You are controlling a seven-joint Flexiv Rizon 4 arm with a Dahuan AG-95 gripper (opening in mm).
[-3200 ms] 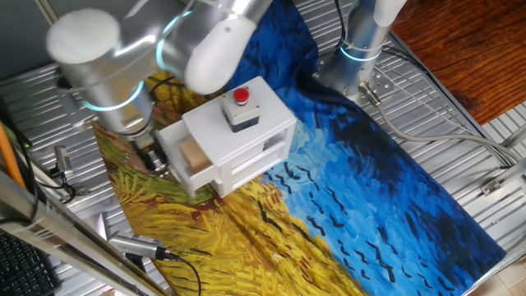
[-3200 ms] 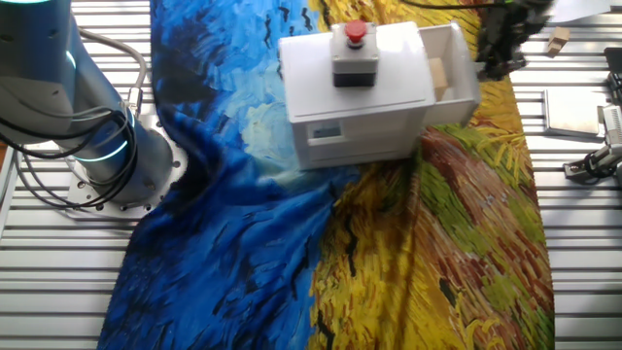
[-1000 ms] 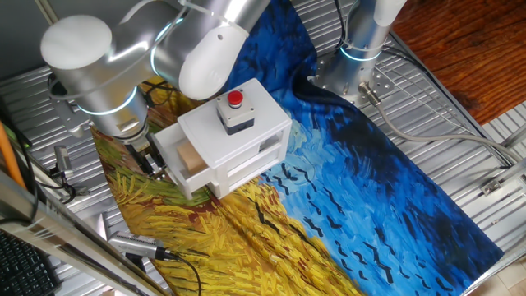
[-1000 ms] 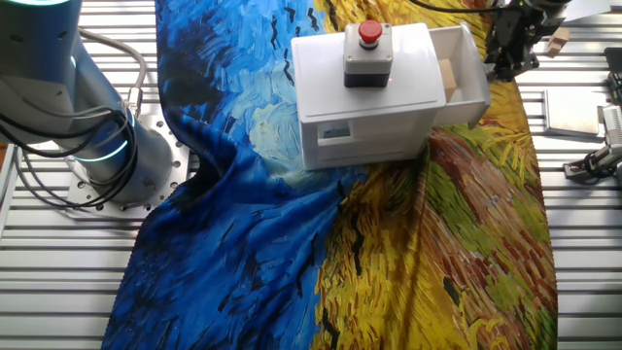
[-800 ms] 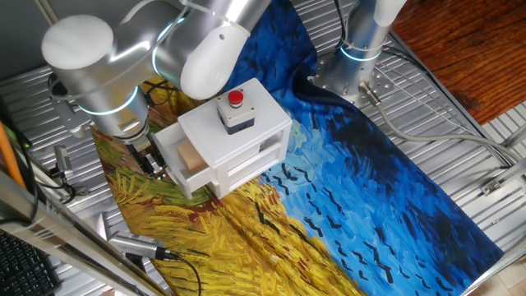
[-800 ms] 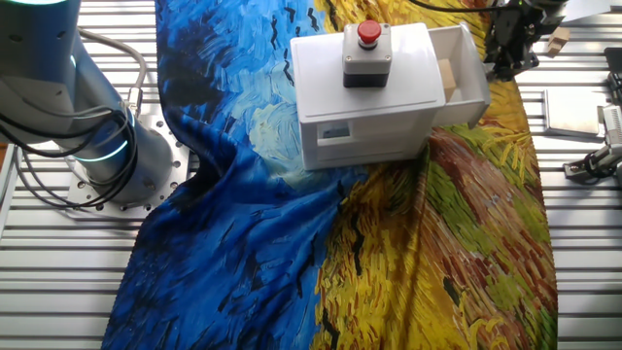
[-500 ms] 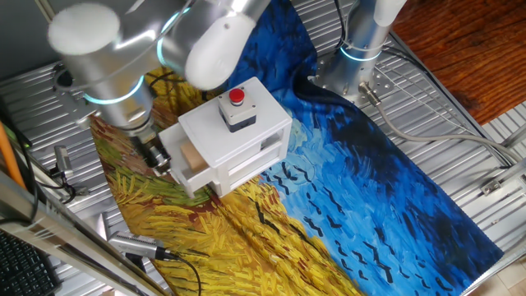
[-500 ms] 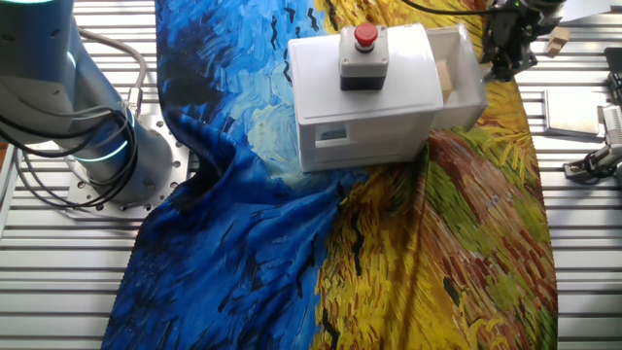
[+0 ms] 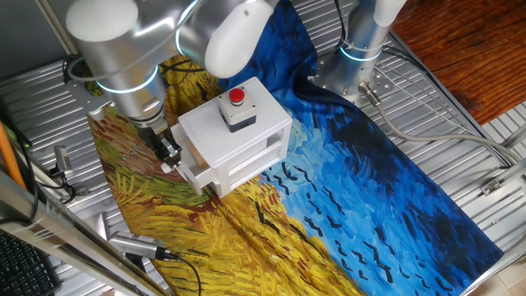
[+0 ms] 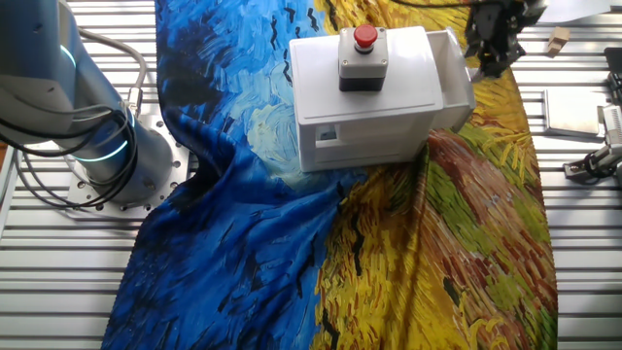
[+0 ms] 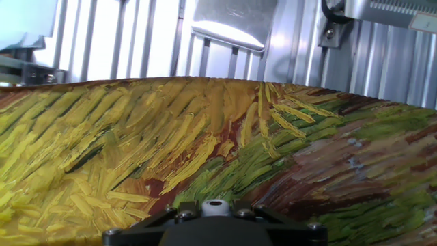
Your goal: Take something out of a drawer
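Observation:
The white box (image 9: 234,136) with its red button (image 9: 237,96) stands on the painted cloth. Its drawer (image 9: 193,171) sticks out a short way on the left. In the other fixed view the drawer (image 10: 455,83) juts out to the right of the box (image 10: 364,97). The tan block that showed in the drawer is hidden in the other fixed view. My gripper (image 9: 170,154) hangs right at the drawer's front end; it also shows in the other fixed view (image 10: 486,53). Its jaws stand partly open. The hand view shows the gripper's dark body (image 11: 215,229) over yellow-green cloth.
A second arm's base (image 9: 359,49) stands behind the box on the ribbed metal table. A small tan piece (image 10: 557,41) and a clamp (image 10: 593,160) lie off the cloth. A metal plate (image 11: 232,24) lies beyond the cloth's edge. Tools (image 9: 136,245) lie at the front left.
My gripper has moved toward the box. The drawer now sticks out less, and the tan block that showed inside it is no longer visible in one of the fixed views.

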